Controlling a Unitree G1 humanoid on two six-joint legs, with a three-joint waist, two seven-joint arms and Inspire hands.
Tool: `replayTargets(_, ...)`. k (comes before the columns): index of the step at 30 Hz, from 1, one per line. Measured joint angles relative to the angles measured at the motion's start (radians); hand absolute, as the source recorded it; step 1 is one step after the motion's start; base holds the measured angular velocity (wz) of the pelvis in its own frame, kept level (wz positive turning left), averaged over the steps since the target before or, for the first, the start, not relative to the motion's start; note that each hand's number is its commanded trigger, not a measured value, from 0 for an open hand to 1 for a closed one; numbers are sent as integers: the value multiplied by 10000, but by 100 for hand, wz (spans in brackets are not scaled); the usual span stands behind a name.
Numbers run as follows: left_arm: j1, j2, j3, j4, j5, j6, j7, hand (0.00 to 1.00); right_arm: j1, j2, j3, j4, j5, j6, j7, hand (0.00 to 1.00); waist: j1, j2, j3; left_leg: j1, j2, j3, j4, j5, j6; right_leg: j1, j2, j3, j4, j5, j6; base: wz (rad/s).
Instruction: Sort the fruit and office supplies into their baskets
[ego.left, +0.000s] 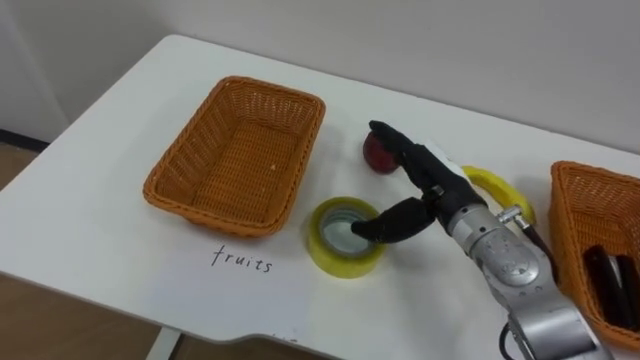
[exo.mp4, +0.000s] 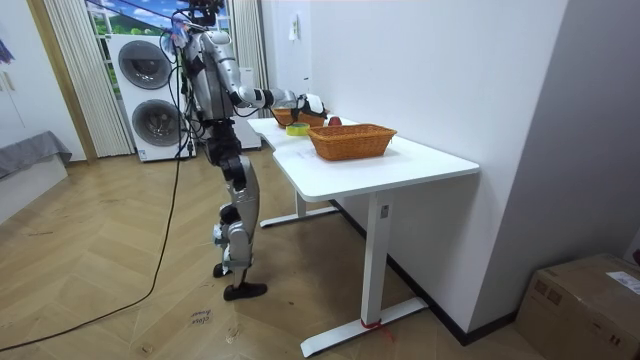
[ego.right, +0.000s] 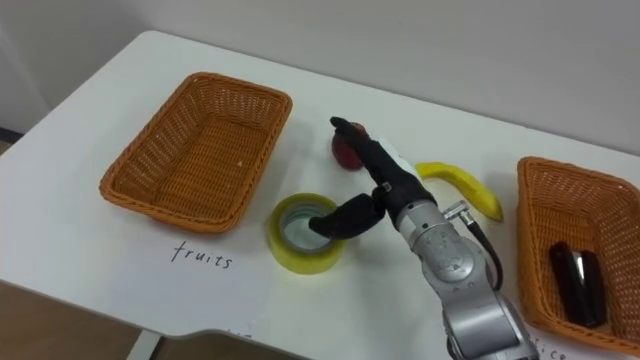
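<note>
My right hand hovers open over the middle of the white table. Its straight fingers point at a dark red apple, and its thumb dips into the hole of a yellow tape roll. Whether the thumb touches the roll I cannot tell. A banana lies just behind the wrist, partly hidden by it. The empty wicker fruit basket stands to the left. A second wicker basket at the right edge holds black office items.
A handwritten label lies on the table in front of the left basket. The table's front edge runs close below the tape roll. In the room view I stand at the table's far end, by a wall, with the near basket on top.
</note>
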Motion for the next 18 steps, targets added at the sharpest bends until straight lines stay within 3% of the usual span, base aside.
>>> replayTargets(18,9,2,-2,-14,-3,202,-268,0,0,68,39,796,-234,108,110,0,224,-15,8,-55,-93,-127,16,18,17,-2,-43,-66,-12,-4,7,1)
